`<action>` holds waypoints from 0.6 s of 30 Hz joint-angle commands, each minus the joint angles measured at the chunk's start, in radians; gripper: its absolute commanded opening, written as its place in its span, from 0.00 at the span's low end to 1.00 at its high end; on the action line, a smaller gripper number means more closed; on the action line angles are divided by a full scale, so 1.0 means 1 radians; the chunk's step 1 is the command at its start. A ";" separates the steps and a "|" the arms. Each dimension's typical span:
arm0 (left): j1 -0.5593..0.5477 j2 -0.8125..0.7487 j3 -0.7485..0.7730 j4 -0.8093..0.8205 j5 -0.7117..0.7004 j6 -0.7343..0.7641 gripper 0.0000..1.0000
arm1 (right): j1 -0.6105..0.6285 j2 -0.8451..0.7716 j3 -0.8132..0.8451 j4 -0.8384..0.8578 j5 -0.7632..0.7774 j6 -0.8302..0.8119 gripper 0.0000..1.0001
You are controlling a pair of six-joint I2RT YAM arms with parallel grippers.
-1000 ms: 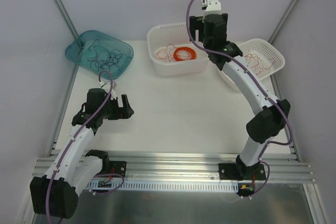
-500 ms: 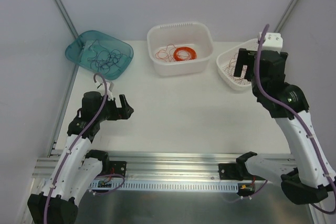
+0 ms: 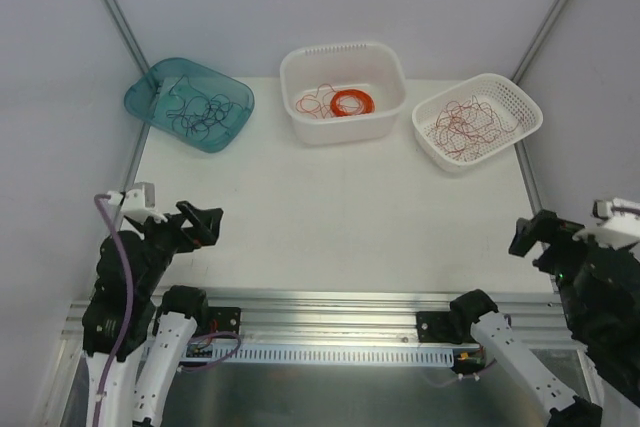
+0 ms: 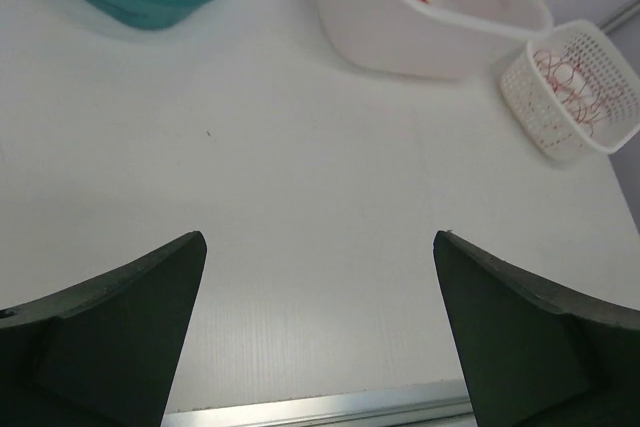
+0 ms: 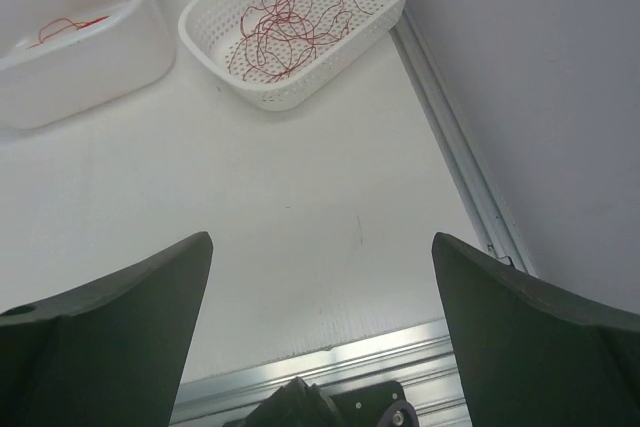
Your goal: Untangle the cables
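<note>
Black cables point(image 3: 200, 112) lie loose in a teal tray point(image 3: 150, 97) at the back left. Orange-red cables point(image 3: 314, 102) sit beside an orange ring coil point(image 3: 351, 102) in the middle white basket point(image 3: 300, 62). Dark red cables point(image 3: 465, 127) fill the right mesh basket point(image 3: 525, 107), which also shows in the right wrist view, cables point(image 5: 290, 17). My left gripper point(image 3: 200, 223) hangs open near the front left edge, nothing between its fingers point(image 4: 318, 237). My right gripper point(image 3: 540, 237) is open and empty at the front right corner point(image 5: 322, 237).
An aluminium rail point(image 3: 330, 302) runs along the table's near edge, with both arm bases bolted to it. Metal frame posts point(image 3: 125, 27) rise at the back corners. A side rail point(image 5: 460, 157) borders the table on the right, next to the wall.
The right arm swung from the middle basket past the right basket and pulled back to the front right corner. The left arm drew back toward the near left edge, its jaws widening slightly.
</note>
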 commanded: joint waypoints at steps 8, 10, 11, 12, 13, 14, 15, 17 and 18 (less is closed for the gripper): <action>-0.010 -0.208 0.284 -0.431 -0.179 -0.081 0.99 | -0.001 -0.295 0.071 -0.245 -0.118 0.044 0.97; -0.010 -0.252 0.307 -0.474 -0.188 -0.101 0.99 | -0.002 -0.320 0.088 -0.265 -0.115 0.032 0.97; -0.010 -0.263 0.327 -0.524 -0.193 -0.110 0.99 | 0.001 -0.332 0.091 -0.283 -0.115 0.032 0.97; -0.010 -0.280 0.335 -0.544 -0.204 -0.119 0.99 | 0.003 -0.352 0.097 -0.289 -0.114 0.033 0.97; -0.010 -0.289 0.342 -0.569 -0.207 -0.134 0.99 | 0.006 -0.363 0.099 -0.295 -0.114 0.036 0.97; -0.010 -0.297 0.353 -0.586 -0.212 -0.141 0.99 | 0.009 -0.372 0.100 -0.302 -0.121 0.038 0.97; -0.010 -0.314 0.358 -0.624 -0.216 -0.147 0.99 | 0.010 -0.388 0.100 -0.305 -0.124 0.038 0.97; -0.010 -0.329 0.364 -0.655 -0.233 -0.171 0.99 | 0.015 -0.398 0.099 -0.308 -0.129 0.038 0.97; -0.010 -0.341 0.363 -0.679 -0.235 -0.179 0.99 | 0.015 -0.402 0.099 -0.308 -0.131 0.038 0.97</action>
